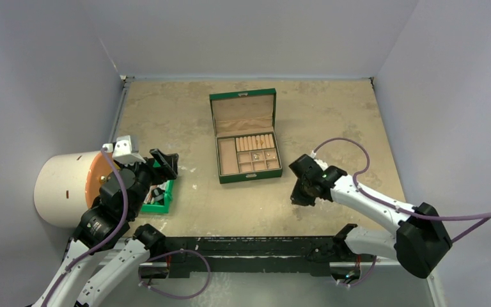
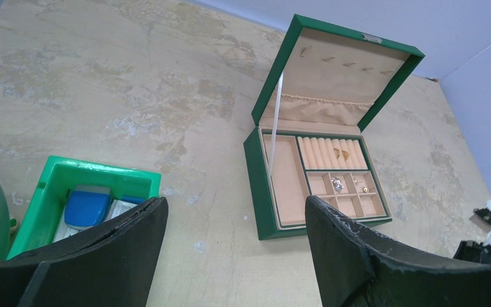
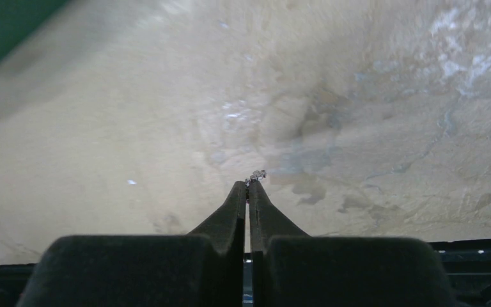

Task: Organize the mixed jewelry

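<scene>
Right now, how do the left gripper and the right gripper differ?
The left gripper is open with nothing between its fingers; the right gripper is shut, with a tiny silvery piece pinched at its tips. The left gripper hangs above the green bin, left of the green box; the right gripper points down at the table, right of that box. Both have two dark fingers.
</scene>
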You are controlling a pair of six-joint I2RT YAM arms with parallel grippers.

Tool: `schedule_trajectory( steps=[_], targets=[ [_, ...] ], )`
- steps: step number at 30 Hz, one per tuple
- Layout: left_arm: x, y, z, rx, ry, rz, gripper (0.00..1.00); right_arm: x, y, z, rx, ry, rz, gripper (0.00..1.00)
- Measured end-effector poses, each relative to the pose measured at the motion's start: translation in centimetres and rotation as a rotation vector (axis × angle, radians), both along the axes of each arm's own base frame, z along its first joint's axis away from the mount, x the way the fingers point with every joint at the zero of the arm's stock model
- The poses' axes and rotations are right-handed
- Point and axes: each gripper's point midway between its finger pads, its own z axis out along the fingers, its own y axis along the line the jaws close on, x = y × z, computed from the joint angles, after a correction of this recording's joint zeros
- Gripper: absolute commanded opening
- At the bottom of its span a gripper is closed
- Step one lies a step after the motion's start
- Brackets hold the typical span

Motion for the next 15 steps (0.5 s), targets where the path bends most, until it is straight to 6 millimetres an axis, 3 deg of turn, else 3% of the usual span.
schedule_trajectory(
  steps=[10, 15],
  targets=[
    [0.0, 0.0, 0.0, 0.0, 0.0, 0.0, 0.79, 5.5, 2.0, 6.8, 0.017, -0.204, 0.016, 0.0],
    [0.0, 0.0, 0.0, 0.0, 0.0, 0.0, 0.78, 7.8, 3.2, 8.9, 0.014, -0.261, 0.036, 0.0]
  ],
)
